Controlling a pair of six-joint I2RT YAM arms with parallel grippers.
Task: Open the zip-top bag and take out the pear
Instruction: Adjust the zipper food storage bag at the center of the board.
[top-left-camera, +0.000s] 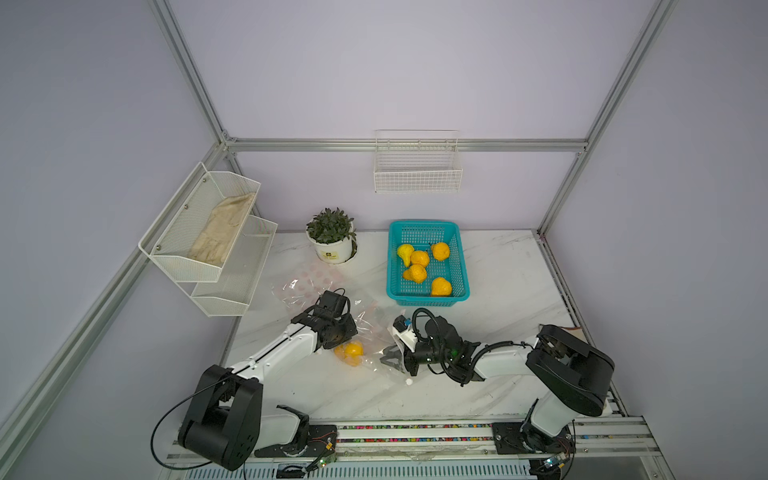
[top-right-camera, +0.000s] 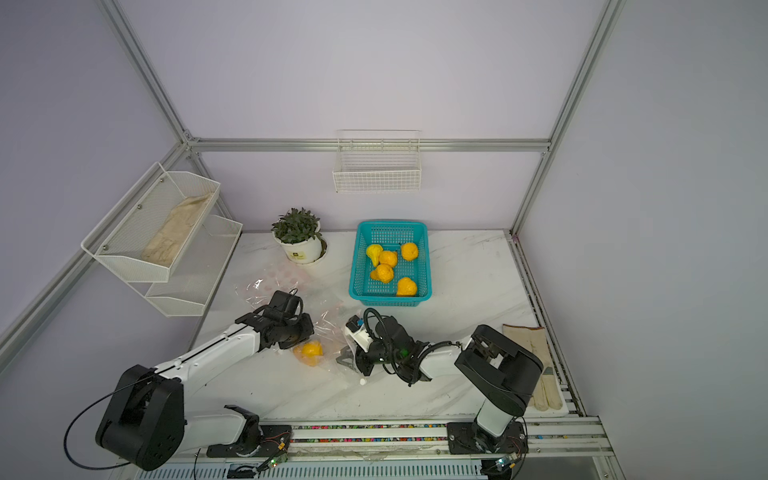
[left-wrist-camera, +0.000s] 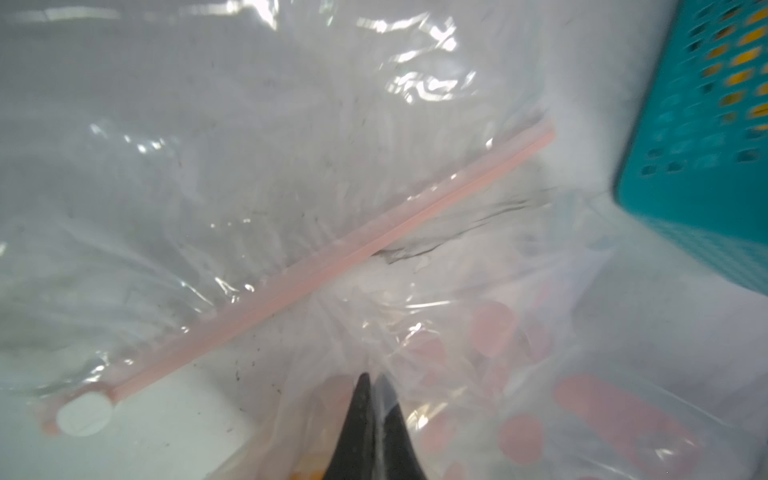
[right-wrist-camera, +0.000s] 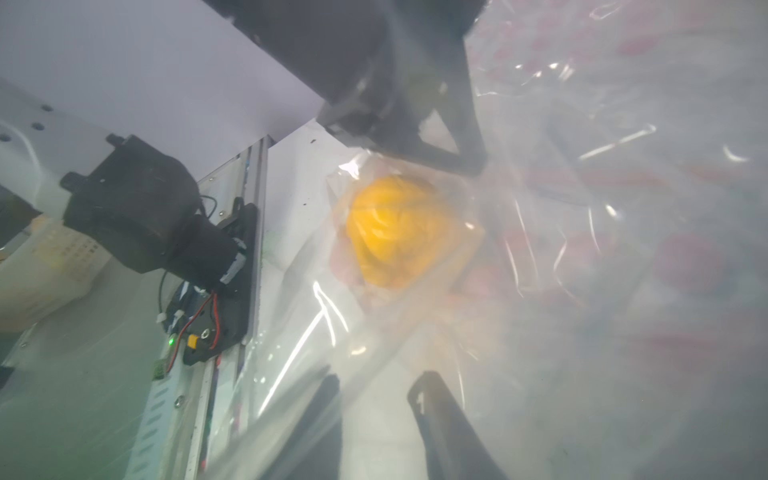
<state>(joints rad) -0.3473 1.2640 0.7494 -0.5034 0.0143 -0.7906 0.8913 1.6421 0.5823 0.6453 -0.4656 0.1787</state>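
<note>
Top views both show the marble table (top-left-camera: 511, 291) inside a metal frame. On the left wall hangs a white rack (top-left-camera: 232, 286) with a folded cloth (top-left-camera: 222, 230) in its upper bin. A wire basket (top-left-camera: 417, 174) hangs on the back wall. A blue basket (top-left-camera: 424, 225) stands at the back of the table with five yellow fruits (top-left-camera: 419, 258) in it, and a plant pot (top-left-camera: 334, 249) is beside it. A glove (top-right-camera: 536, 365) lies at the right edge, partly hidden by the right arm.

The clear bag (top-left-camera: 374, 332) lies crumpled between the two arms. The pear (top-left-camera: 352, 352) is inside it, just beside the left wrist. In the right wrist view the film blurs the pear.

The left gripper (left-wrist-camera: 371, 380) is closed tight on a fold of the bag, near the pink zip strip (left-wrist-camera: 332, 253). The right gripper (right-wrist-camera: 380, 384) has its jaws partly apart and they pinch nothing; film lies over one finger. The white slider (left-wrist-camera: 85, 413) sits at one end of the strip.
</note>
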